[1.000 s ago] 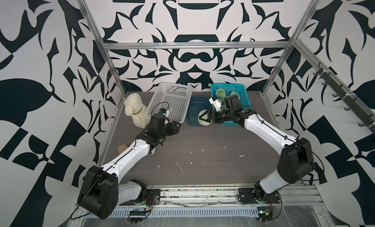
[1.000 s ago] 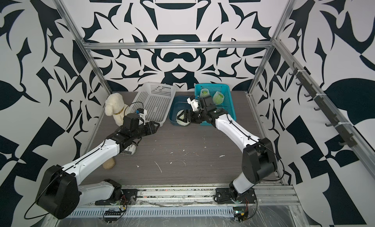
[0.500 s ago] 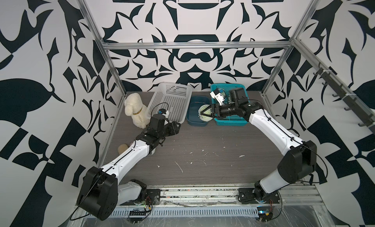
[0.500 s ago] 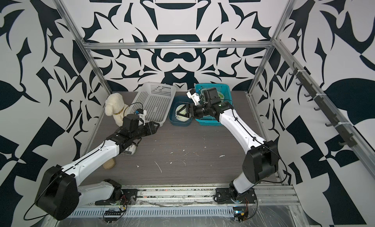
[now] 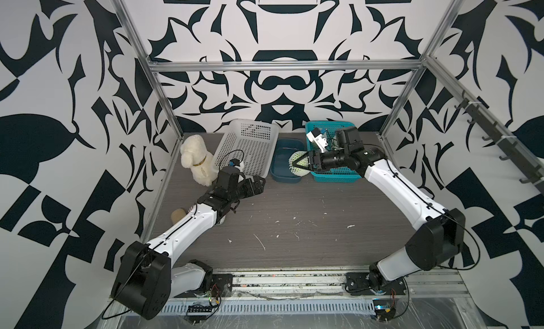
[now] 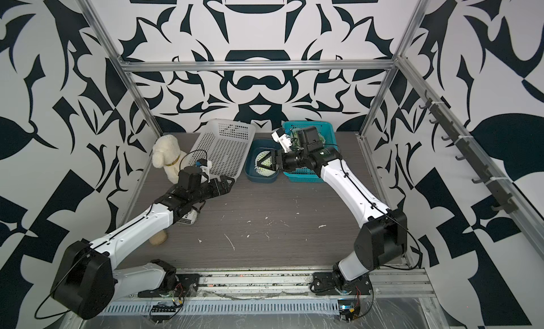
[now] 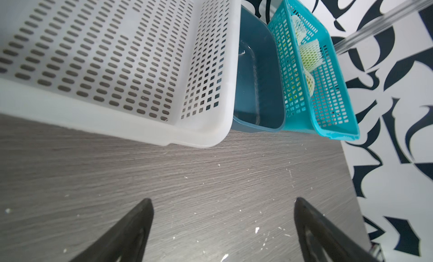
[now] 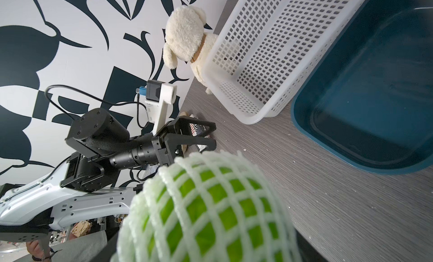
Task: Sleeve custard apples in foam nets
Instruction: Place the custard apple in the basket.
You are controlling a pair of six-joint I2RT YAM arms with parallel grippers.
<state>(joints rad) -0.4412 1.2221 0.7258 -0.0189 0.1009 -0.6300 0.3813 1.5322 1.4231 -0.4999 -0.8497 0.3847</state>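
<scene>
Just beside the teal basket (image 5: 335, 178), the right gripper (image 5: 298, 162) clasps a net-sleeved custard apple (image 8: 206, 214), the left gripper (image 5: 260, 185) spread empty well away; springy foam could let the fruit slip out.

Left arm (image 5: 188, 227), right arm (image 5: 403, 192): white link shells, bulky black joint housings, a thin black cable routed along each shell; rows of small screw holes on the left shell.
Left wrist camera (image 8: 161, 92): white bracket, black body, blue connector, looped black cable.
Left gripper (image 8: 213, 134), right gripper (image 6: 262, 162): black, tapering triangular fingers (image 7: 131, 228).
Left base (image 5: 219, 279), right base (image 5: 362, 280): black, at the worktop's near edge.
</scene>
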